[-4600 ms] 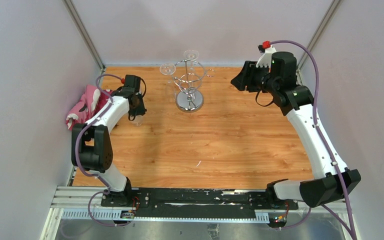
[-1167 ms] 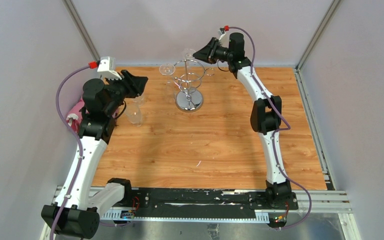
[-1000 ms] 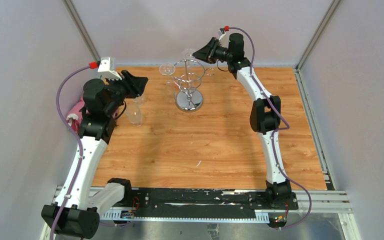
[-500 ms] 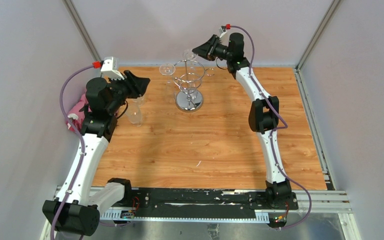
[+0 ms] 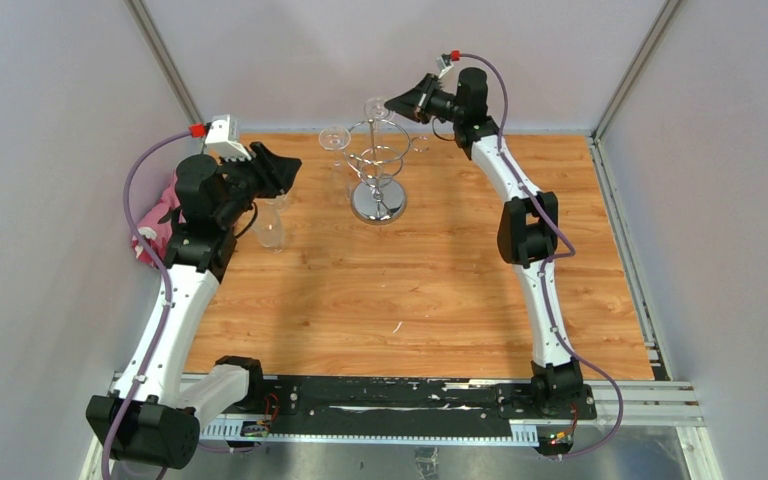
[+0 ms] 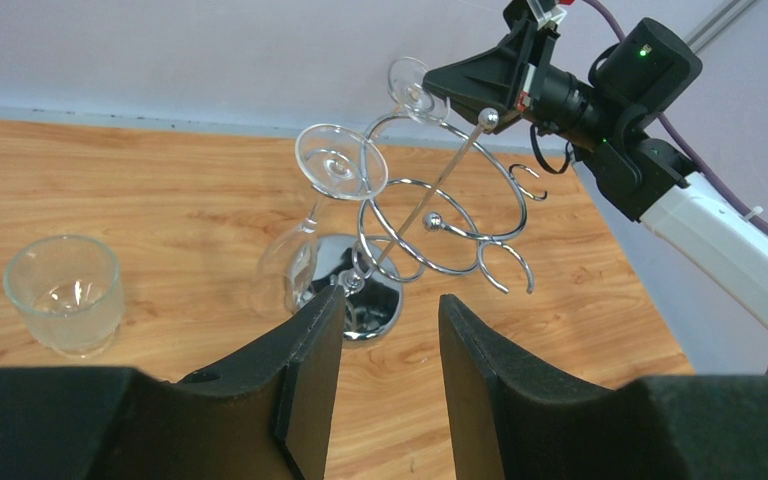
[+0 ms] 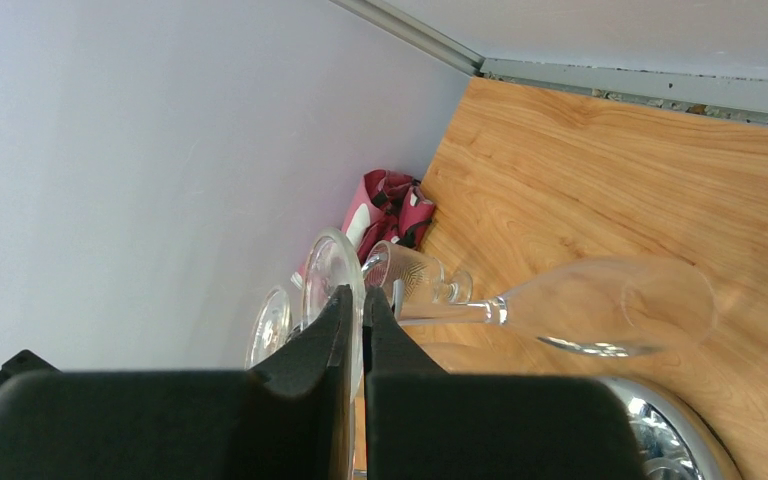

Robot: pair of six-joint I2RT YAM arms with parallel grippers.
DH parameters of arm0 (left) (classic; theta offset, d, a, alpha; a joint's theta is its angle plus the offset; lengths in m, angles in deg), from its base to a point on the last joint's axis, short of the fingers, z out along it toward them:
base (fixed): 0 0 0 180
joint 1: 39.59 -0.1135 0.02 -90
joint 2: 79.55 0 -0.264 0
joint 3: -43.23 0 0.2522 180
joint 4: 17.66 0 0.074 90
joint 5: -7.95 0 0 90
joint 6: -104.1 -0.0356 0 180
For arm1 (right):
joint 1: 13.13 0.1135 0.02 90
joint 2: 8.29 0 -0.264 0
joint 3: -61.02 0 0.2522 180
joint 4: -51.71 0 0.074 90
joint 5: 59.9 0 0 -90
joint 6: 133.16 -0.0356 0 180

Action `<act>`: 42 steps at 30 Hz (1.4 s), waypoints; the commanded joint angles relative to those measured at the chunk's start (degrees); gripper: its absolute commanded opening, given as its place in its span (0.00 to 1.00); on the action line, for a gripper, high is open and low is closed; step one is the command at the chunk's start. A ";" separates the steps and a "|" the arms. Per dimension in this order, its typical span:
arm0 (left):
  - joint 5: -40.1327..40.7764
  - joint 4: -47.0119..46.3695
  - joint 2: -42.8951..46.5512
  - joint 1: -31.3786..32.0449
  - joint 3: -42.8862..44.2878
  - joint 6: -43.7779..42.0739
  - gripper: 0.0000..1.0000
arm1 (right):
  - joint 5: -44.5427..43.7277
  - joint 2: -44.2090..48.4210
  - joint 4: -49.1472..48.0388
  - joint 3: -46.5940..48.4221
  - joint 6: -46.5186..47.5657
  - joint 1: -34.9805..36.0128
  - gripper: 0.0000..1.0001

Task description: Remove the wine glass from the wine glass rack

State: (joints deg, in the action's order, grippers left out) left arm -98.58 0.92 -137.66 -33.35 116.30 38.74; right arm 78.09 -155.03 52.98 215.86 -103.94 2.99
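Fingers of my right hand (image 7: 360, 305) are pinched together on the thin round foot of the wine glass (image 7: 615, 305), which hangs bowl-down at a top ring of the wine glass rack (image 5: 378, 203), far back on the tabletop (image 5: 410, 290). My left hand (image 6: 385, 325) hovers half spread and empty, facing the rack from the left.

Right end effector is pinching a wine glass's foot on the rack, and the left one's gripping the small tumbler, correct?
No: the left end effector grips nothing; it is open, and the small tumbler stands apart on the table, per the left wrist view. The right end effector does pinch the wine glass's foot on the rack.
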 commanded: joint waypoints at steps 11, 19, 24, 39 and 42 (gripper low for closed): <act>-0.33 -0.91 1.02 0.28 -0.73 -0.65 0.45 | -6.55 6.63 -9.88 -6.37 -7.25 0.68 0.00; -0.51 -0.95 0.45 0.27 -0.63 -0.69 0.45 | -8.60 4.21 -10.15 -1.40 -8.65 0.59 0.00; -0.44 -0.78 0.34 0.27 -0.51 -0.75 0.45 | -11.30 4.03 -10.11 -1.66 -7.61 0.05 0.00; -0.74 -2.30 -0.47 0.34 -0.48 1.16 0.45 | -9.96 17.43 -11.43 -18.18 -2.34 -9.97 0.00; -3.03 -4.48 -1.43 0.35 -0.47 2.99 0.45 | -7.59 23.27 -14.12 -25.59 -2.59 -11.75 0.00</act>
State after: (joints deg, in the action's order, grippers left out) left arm -98.80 0.22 -138.01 -33.35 116.13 39.66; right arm 67.47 -141.13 45.40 196.05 -107.98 -6.28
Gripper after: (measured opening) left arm 0.449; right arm 0.042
